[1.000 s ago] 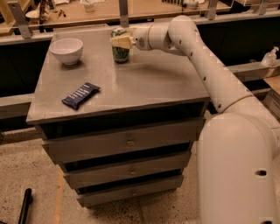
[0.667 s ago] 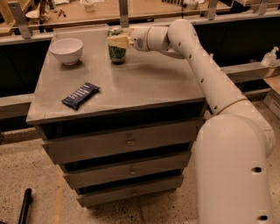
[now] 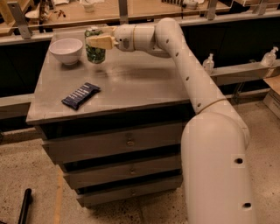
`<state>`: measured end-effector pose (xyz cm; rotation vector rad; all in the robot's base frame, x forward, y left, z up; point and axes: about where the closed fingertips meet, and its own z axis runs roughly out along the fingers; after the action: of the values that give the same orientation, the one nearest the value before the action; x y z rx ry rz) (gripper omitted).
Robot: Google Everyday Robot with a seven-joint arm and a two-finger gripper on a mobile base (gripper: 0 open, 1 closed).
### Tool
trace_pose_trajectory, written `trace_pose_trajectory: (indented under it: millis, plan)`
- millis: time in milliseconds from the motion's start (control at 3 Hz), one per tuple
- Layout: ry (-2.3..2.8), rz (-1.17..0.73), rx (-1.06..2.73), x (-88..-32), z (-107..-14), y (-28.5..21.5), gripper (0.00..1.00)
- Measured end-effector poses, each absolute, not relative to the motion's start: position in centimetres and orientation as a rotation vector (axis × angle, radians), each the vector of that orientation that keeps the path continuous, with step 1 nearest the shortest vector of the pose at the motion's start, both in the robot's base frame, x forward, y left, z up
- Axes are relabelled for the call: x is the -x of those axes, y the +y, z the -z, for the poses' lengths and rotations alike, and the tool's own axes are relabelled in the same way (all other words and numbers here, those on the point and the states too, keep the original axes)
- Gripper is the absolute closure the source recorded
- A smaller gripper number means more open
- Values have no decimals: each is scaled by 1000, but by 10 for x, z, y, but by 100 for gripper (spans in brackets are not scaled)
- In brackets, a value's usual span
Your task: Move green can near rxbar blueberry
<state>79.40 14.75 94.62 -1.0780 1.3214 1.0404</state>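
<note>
The green can (image 3: 95,52), mottled green and white with a silver top, stands upright at the back of the grey tabletop (image 3: 144,83), just right of a white bowl. My gripper (image 3: 98,42) reaches in from the right and is shut on the can's upper part, its cream fingers (image 3: 101,42) across the can's front. I cannot tell whether the can rests on the top or hangs just above it. The rxbar blueberry (image 3: 81,95), a flat dark navy bar, lies near the front left of the tabletop, well in front of the can.
A white bowl (image 3: 66,50) sits at the back left corner, close to the can. The tabletop belongs to a drawer cabinet (image 3: 127,142). A wooden counter (image 3: 144,11) runs behind it. My arm (image 3: 188,74) spans the right side.
My gripper has carried the green can leftward along the back of the tabletop, from near the middle to beside the white bowl. The bar and bowl have not moved.
</note>
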Motion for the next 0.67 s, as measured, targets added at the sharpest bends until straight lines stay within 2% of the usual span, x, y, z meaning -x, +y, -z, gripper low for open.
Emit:
trace_pose_trajectory:
  millis: [333, 667]
  plan:
    - [1288, -1074, 1163, -765, -946, 164, 100]
    - [1290, -1048, 1201, -738, -949, 160, 100]
